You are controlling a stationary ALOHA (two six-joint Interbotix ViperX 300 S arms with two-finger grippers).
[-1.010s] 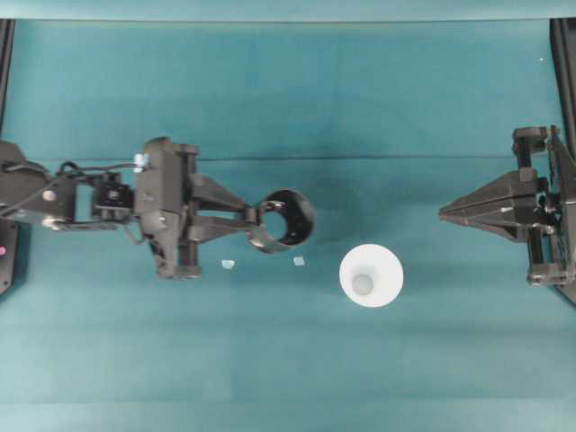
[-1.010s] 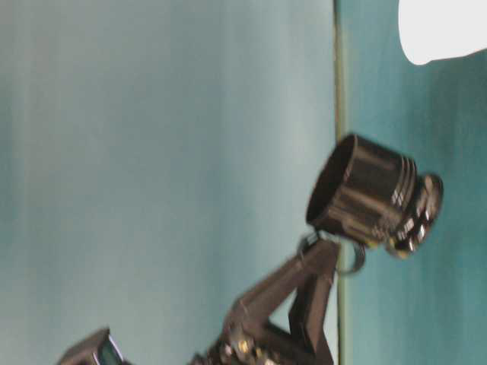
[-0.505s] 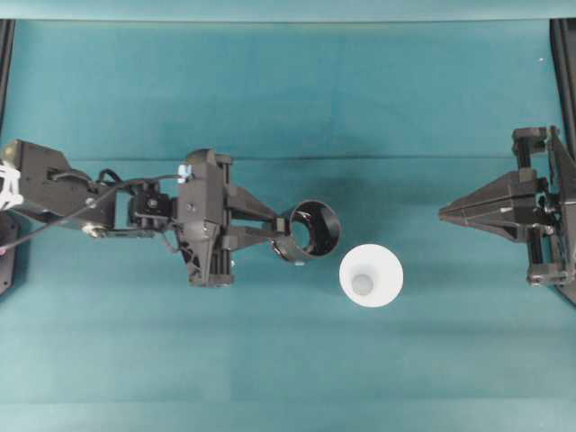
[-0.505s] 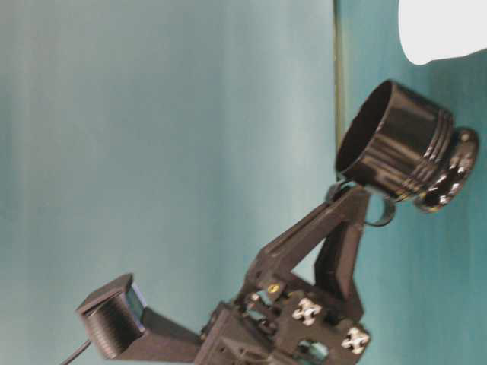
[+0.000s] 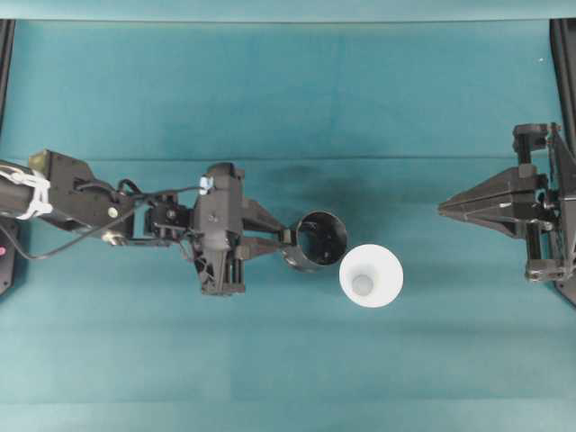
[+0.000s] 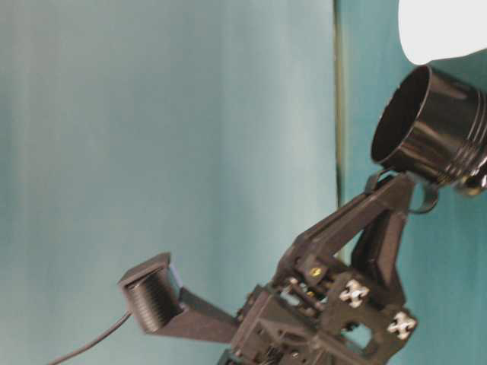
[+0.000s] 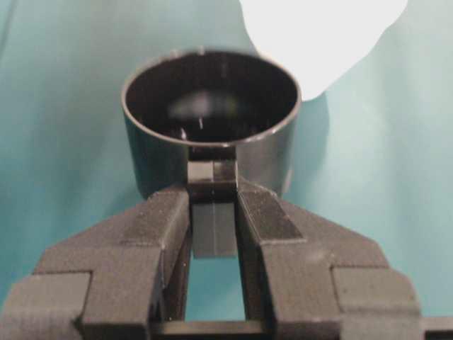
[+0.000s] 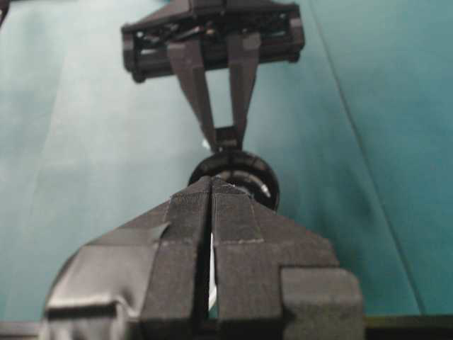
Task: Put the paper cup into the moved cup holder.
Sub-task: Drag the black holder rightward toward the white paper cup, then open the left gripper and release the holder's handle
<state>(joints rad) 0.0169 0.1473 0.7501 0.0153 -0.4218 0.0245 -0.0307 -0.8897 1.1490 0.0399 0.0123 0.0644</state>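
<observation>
Moved: cup holder (image 5: pixel 321 241) rightward, beside paper cup (image 5: pixel 371 276) | tilted, mouth toward paper cup | left hand (image 5: pixel 281 243) pinching handle

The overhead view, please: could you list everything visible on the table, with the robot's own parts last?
paper cup: one, white, upright and open end up, right of centre on the cloth, just right of the holder.
cup holder: one, glossy black, near the centre, gripped by its handle, close beside the paper cup.
table cloth: one, teal, covering the whole surface.
left gripper: one, black, reaching in from the left, shut on the cup holder's handle.
right gripper: one, black, at the right edge, shut and holding nothing.
</observation>
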